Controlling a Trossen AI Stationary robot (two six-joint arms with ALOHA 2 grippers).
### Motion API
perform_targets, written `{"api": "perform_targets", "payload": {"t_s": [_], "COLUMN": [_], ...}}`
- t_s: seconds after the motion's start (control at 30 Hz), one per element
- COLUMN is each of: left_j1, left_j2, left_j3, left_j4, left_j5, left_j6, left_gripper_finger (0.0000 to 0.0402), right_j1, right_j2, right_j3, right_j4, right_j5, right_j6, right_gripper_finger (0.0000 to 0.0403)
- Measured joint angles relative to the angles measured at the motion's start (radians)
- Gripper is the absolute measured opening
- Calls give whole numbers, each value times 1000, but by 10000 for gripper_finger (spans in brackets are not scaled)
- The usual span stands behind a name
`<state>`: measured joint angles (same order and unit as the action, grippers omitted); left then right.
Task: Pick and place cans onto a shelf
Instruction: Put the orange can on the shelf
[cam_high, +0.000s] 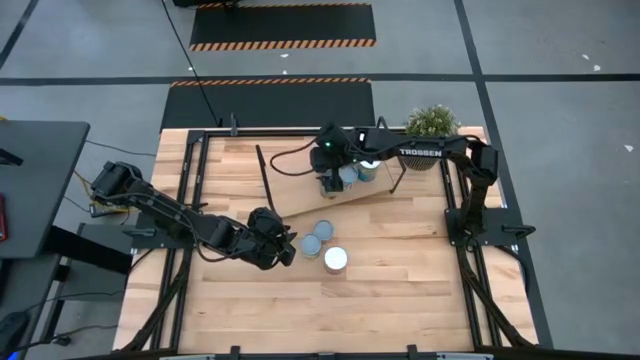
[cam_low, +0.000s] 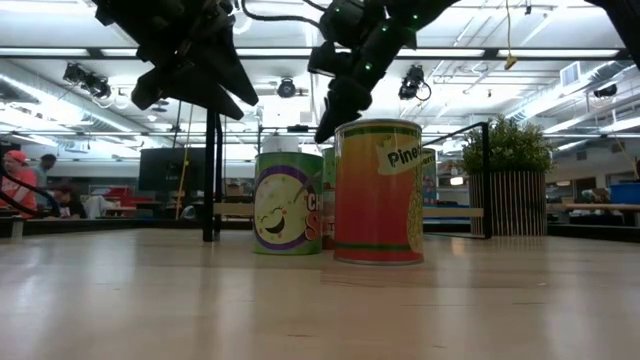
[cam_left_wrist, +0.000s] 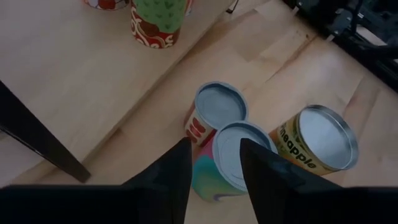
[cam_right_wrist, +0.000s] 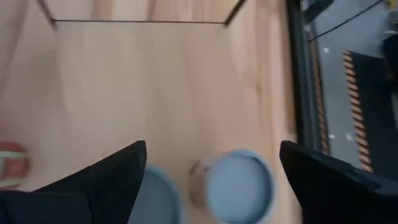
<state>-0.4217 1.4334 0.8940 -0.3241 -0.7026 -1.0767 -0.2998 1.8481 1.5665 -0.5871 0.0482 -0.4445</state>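
Standing upright: striped pineapple can (cam_low: 379, 192), silvery top.

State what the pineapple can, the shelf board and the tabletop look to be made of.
Pineapple can: likely metal, dull silvery lid, glossy printed label. Shelf board: pale smooth wood, faint grain. Tabletop: butcher-block wood, visible joined strips, slight sheen.

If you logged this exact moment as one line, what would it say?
left claw: open above pale-topped tins on butcher-block table | right claw: open over tins on light wooden shelf | pineapple tin: on table
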Motion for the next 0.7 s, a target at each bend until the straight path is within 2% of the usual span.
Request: {"api": "perform_targets", "payload": {"t_s": [0.17,0.33,0.5,0.7], "left_j1": [-1,-1,-1,-1], "left_j2": [0,0,0,0], "left_j3": [0,0,0,0], "left_j4": [0,-1,3,12], "left_j5": [0,1,32,78], "left_j6": [-11,-11,-12,-11], "left_gripper_finger": [142,142,142,142], "right_j1": [-24,-3,14,-1], "right_j2": [-13,-39,-36,-39], "right_j3": [0,3,1,1], "right_j4": [-22,-22,-153,-169], "right_j5": [56,-46,8,30], "right_j6": [-24,33,86,32], "right_gripper_finger": [376,376,376,376]}}
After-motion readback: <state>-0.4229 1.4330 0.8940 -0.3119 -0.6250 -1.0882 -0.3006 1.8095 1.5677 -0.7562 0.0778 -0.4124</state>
